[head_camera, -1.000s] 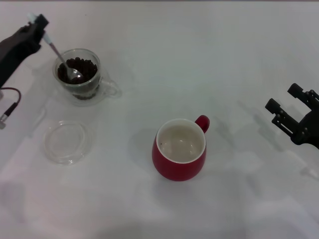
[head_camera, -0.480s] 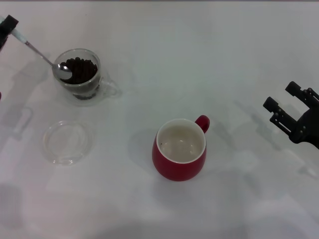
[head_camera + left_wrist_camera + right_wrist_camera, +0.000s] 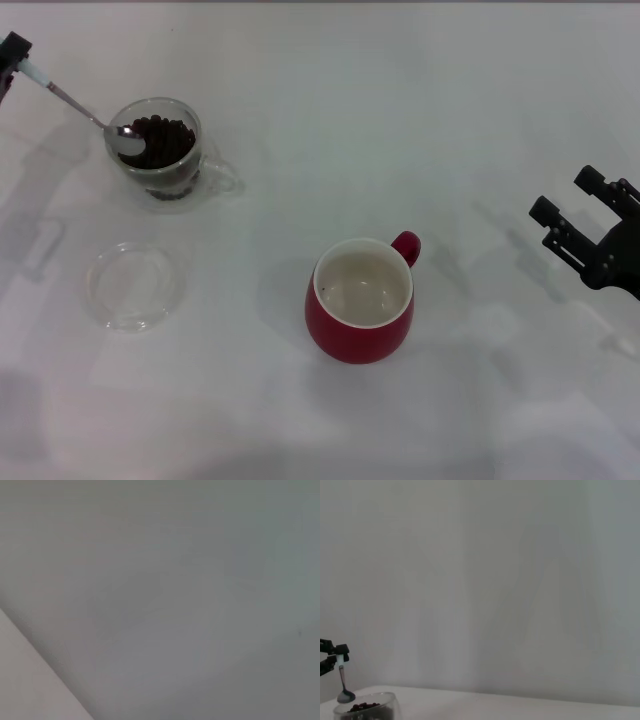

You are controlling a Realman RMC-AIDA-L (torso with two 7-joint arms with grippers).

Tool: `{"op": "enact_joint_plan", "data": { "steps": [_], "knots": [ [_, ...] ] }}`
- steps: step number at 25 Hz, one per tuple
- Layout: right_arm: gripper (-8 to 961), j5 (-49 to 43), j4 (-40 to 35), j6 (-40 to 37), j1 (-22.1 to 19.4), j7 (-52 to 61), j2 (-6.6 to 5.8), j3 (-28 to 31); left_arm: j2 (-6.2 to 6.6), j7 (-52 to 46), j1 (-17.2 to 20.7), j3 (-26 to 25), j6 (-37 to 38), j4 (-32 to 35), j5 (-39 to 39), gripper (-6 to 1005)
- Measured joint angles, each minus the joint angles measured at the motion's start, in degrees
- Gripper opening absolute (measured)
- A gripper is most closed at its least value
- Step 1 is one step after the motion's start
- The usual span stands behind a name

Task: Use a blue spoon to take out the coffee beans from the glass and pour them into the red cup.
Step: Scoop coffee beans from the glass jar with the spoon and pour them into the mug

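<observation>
The glass [image 3: 155, 150] stands at the far left of the table with coffee beans [image 3: 165, 140] heaped inside. My left gripper [image 3: 12, 55] sits at the picture's left edge, shut on the pale handle of the blue spoon [image 3: 75, 105]. The spoon slants down, its metal bowl at the glass's left rim, just above the beans. In the right wrist view the spoon [image 3: 342, 687] hangs from the left gripper [image 3: 337, 652] over the glass [image 3: 370, 712]. The red cup [image 3: 360, 305] stands in the middle, white inside. My right gripper [image 3: 568, 197] hovers open at the right edge.
A flat clear glass saucer [image 3: 135, 285] lies in front of the glass, left of the red cup. The table [image 3: 400, 100] is white. The left wrist view shows only a blank grey surface.
My left gripper has drawn back to the left, almost out of the head view. The spoon's bowl has moved across the beans to the glass's left rim. The right arm has barely moved.
</observation>
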Motion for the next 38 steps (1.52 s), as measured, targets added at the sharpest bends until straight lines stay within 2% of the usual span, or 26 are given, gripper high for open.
{"op": "enact_joint_plan", "data": {
  "steps": [11,14,17,22,27,38],
  "knots": [
    [737,0.0,0.0,0.36,0.27,0.01,0.0,0.26,0.14,1.41,-0.06,0.08,-0.65,-0.48,0.05,132],
    [737,0.0,-0.08,0.42,0.3,0.0,0.0,0.59,0.13,5.44,-1.2,0.08,-0.74,-1.32,-0.01,133],
    [737,0.04,-0.4,0.75,0.3,0.0,0.0,1.08,0.2,11.98,-4.07,0.38,-0.73,-1.41,0.06,133],
    [737,0.26,-0.99,2.25,0.33,0.01,0.0,1.29,0.19,15.17,-7.11,1.68,-1.17,-1.41,0.21,134],
    [737,0.49,-1.91,3.58,0.37,0.01,0.0,1.31,0.14,21.84,-10.1,2.53,-2.92,-1.57,6.71,134],
    [737,0.71,-2.1,4.05,0.49,0.0,0.0,1.32,-0.61,36.87,-10.21,2.45,-3.0,-1.2,11.19,134]
  ]
}}
